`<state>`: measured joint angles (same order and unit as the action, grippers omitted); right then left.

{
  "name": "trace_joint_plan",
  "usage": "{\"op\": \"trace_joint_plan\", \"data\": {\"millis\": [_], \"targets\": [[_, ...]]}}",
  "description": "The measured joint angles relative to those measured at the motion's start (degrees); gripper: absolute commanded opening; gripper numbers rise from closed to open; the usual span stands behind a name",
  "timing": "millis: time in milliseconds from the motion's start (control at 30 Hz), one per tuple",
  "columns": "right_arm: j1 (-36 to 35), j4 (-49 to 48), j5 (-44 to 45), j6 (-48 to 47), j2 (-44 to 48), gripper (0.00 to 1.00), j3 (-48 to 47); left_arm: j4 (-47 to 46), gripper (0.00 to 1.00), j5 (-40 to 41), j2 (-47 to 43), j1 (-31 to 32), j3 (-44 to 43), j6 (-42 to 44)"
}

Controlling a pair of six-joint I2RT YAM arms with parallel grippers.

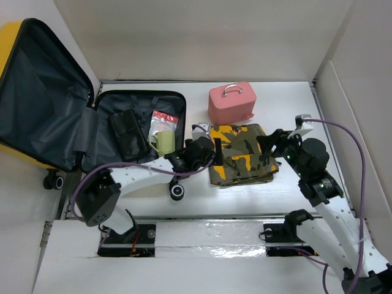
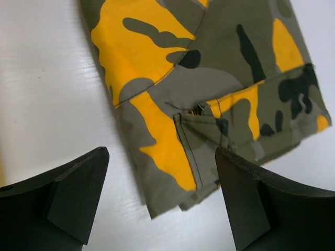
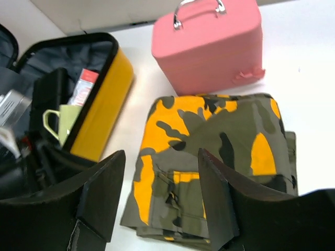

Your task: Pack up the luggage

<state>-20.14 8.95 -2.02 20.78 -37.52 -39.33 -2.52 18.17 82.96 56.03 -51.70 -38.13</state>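
While the yellow luggage (image 1: 43, 104) lies open at the left of the white table (image 1: 288, 98), lid up against the side wall, I've got the folded camouflage garment (image 1: 245, 156) just right of it. My left claw (image 2: 162, 154) hovers at its left edge, jaws wide, holding nothing. My right claw (image 3: 161, 154) hangs above it, jaws apart and empty too. Pink case (image 1: 231, 101) just behind. Inside the luggage: black pouch (image 1: 127, 131), green mug (image 1: 162, 142), red-labelled packet (image 1: 164, 118), print too small to read.
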Motion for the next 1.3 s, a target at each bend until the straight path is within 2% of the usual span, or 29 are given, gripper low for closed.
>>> {"op": "trace_joint_plan", "data": {"millis": [200,400,600,700,733,800,1067,1300], "targets": [[4.22,0.9,-5.57,-0.85,1.46,0.64,0.61,-2.08,0.8,-0.66,11.91,-2.25,-3.91,-2.64],[5.88,0.9,-8.79,-1.16,2.14,0.64,0.94,-6.25,0.77,-4.52,19.37,-7.39,-4.13,-5.44],[5.95,0.35,-11.47,-1.16,2.69,0.64,0.96,-11.52,0.64,-7.96,24.59,-8.31,-8.22,-6.69],[5.95,-0.39,-12.48,-1.16,2.69,0.63,1.75,-15.06,0.45,-9.62,27.15,-8.31,-9.55,-7.41],[5.95,-0.39,-12.76,-1.16,2.6,0.63,1.9,-16.31,0.24,-10.23,27.82,-8.35,-9.62,-7.78],[5.95,-0.39,-13.11,-1.16,2.56,0.62,1.95,-18.12,0.0,-11.56,29.14,-8.37,-9.7,-8.7],[5.95,-0.44,-13.6,-1.09,2.75,0.61,1.95,-18.29,0.0,-13.11,27.45,-8.04,-9.44,-5.14],[5.95,-1.97,-11.43,-0.42,5.16,0.62,2.89,-9.18,0.0,-15.3,10.21,-8.04,-8.98,2.47]]}}
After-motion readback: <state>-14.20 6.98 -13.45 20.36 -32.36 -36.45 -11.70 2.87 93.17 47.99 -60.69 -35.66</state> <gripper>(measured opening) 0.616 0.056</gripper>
